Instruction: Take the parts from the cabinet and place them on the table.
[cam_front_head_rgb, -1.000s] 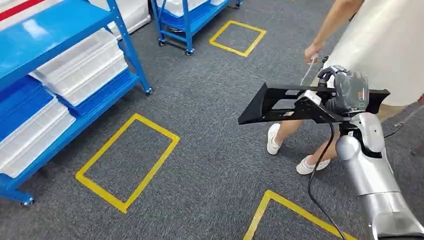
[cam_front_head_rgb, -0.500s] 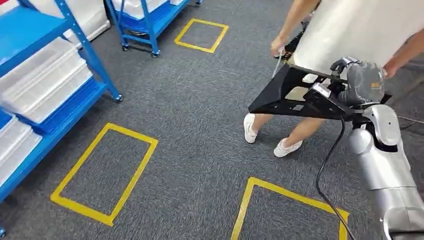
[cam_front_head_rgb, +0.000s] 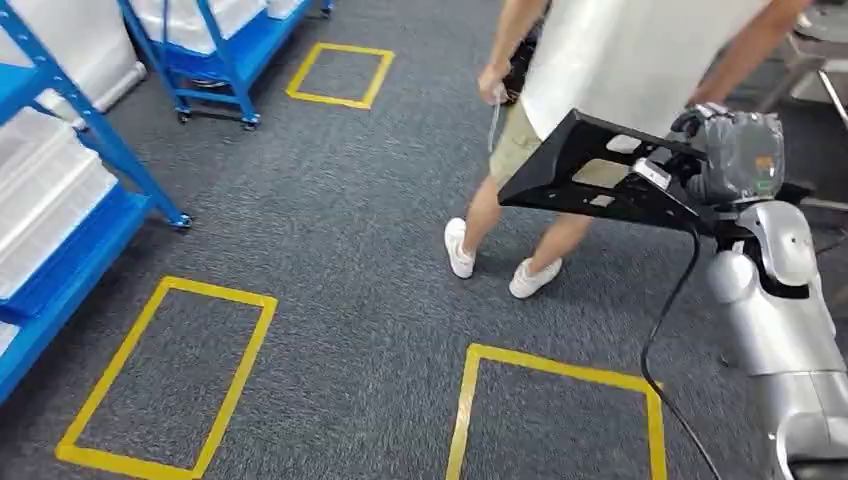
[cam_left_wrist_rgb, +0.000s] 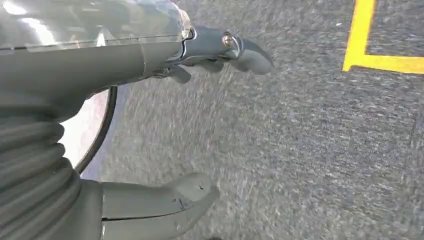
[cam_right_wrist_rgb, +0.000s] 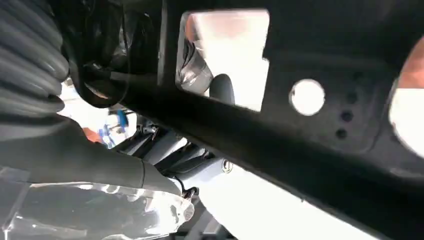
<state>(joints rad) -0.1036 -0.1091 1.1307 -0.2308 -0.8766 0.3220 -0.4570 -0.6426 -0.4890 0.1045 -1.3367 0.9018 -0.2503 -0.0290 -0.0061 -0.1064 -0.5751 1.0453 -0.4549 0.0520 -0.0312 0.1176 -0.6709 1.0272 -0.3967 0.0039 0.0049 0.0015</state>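
The right hand (cam_front_head_rgb: 735, 160) is gripping a flat black cut-out metal bracket (cam_front_head_rgb: 590, 180), its long axis lying level, pointing leftward. The left hand (cam_left_wrist_rgb: 150, 125) is hanging with fingers apart, holding nothing

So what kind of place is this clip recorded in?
Probably a workshop or warehouse-style test floor: blue wheeled racks with white bins, yellow tape rectangles on grey carpet, and a black part carried in the right hand.

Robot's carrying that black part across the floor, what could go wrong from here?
The black part juts out from the right hand toward the person standing close ahead; it could bump them. A black cable dangles beside the right arm and might snag. The left hand holds nothing, so nothing else supports the part.
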